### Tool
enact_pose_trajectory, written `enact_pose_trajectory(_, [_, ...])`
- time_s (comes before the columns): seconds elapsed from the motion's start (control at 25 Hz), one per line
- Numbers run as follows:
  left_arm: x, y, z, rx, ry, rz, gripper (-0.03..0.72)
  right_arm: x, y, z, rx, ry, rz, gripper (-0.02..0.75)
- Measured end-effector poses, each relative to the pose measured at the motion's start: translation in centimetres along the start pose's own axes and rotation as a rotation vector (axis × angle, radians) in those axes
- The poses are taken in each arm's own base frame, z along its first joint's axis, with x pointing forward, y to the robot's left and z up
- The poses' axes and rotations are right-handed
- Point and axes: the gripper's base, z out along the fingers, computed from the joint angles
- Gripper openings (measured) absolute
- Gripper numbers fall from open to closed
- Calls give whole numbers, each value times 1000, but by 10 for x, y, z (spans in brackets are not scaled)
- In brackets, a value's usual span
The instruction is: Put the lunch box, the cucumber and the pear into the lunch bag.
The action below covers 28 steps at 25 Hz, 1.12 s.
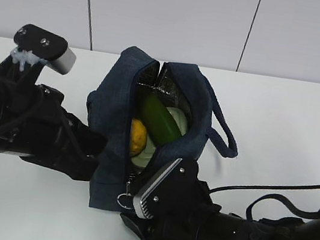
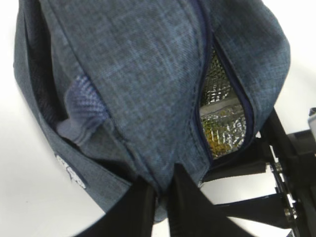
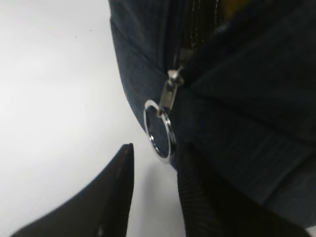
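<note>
The navy lunch bag [image 1: 121,95] stands mid-table with its top unzipped. Inside lie the dark green cucumber [image 1: 159,120], the yellow-orange pear [image 1: 137,136] and the pale green lid of the lunch box [image 1: 178,118]. My left gripper [image 2: 163,190] is shut on a fold of the bag's fabric [image 2: 138,74] at its left side; silvery lining [image 2: 222,98] shows through the slit. My right gripper [image 3: 155,153] is open at the bag's near end. The silver ring pull [image 3: 159,129] hangs by its right finger, with its lower edge just between the fingertips.
The bag's strap handle [image 1: 222,133] lies looped on the white table [image 1: 286,128] to the right. A black cable [image 1: 283,188] runs across the table by the right arm. A white panelled wall stands behind the table.
</note>
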Motion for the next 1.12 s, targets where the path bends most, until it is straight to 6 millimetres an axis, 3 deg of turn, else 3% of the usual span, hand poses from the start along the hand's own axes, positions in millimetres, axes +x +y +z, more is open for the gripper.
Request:
enact_pose_trajectory(0.44, [0, 0, 0, 0, 0, 0, 4, -6, 0, 3, -15, -19, -25, 239])
enact_pose_trajectory(0.88, [0, 0, 0, 0, 0, 0, 4, -7, 0, 3, -15, -22, -27, 73])
enact_pose_trajectory(0.96, [0, 0, 0, 0, 0, 0, 4, -7, 0, 3, -15, -22, -27, 11])
enact_pose_trajectory(1.12, [0, 0, 0, 0, 0, 0, 4, -7, 0, 3, -15, -22, -27, 0])
